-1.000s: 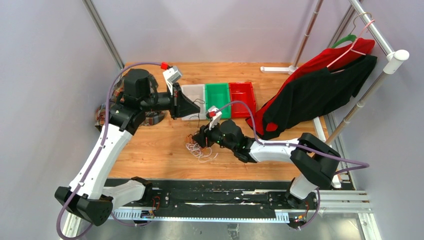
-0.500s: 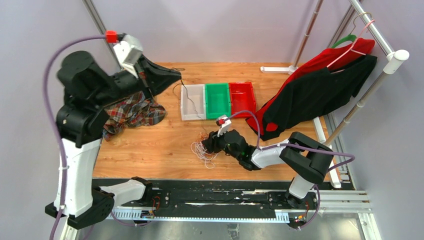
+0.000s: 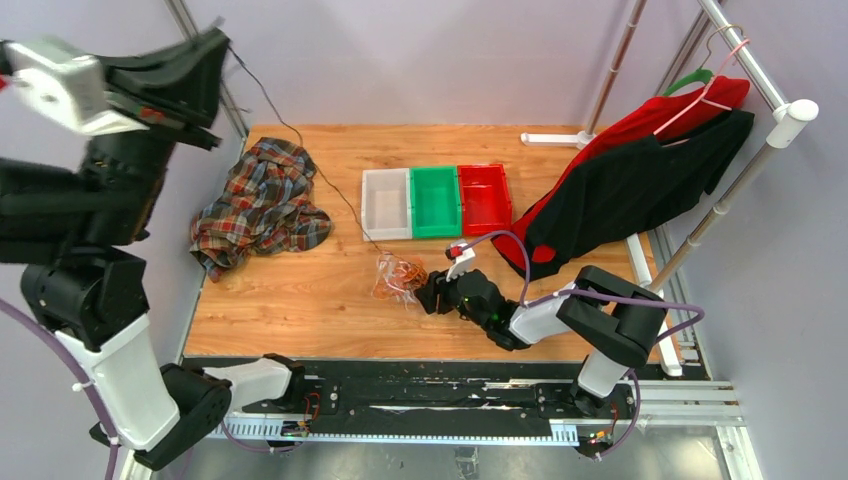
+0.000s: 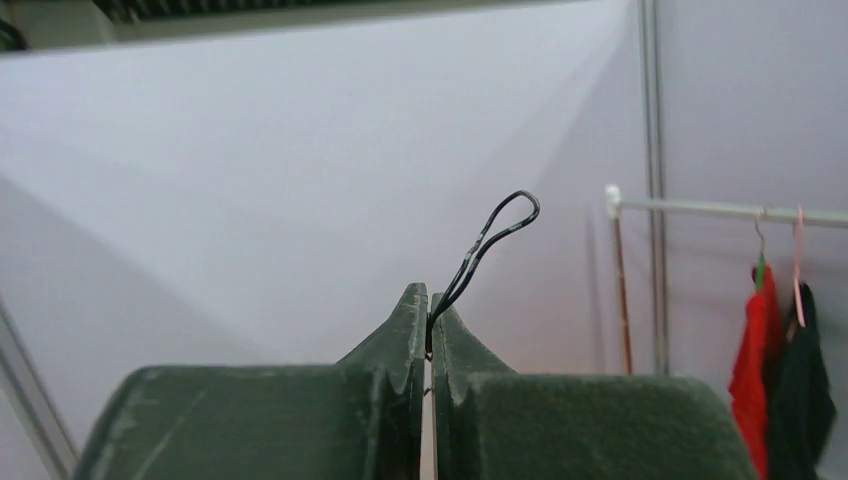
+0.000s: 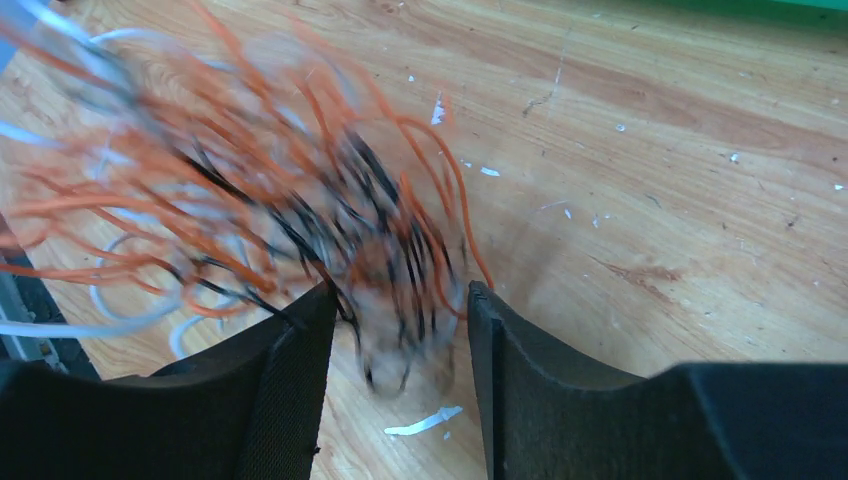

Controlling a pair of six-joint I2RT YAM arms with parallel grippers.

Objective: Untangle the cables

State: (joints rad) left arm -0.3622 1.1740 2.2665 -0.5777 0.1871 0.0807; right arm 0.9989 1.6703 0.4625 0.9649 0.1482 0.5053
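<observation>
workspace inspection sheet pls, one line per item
surface: wooden table, white flecks near the heap
job's things: cable heap by right gripper; black strand stretched up from it to left gripper
clutter: plaid shirt, clear bin, green bin, red bin
grippers: left shut on black strand; right open, straddling the blurred heap
cables: purple arm cables apart from heap
surroundings: red and black garments on rack

The cables (image 3: 398, 277) mix orange, white and black; the right wrist view blurs them, so finer shades are uncertain. The strand (image 4: 490, 245) at the dark grey left tool (image 4: 430, 305) is black. The tabletop (image 3: 300, 310) is honey-brown wood grain. The shirt (image 3: 262, 205) at far left is checked red, navy and white. Beyond the heap stand a whitish bin (image 3: 386, 203), a green bin (image 3: 435, 200) and a red bin (image 3: 484, 197).
</observation>
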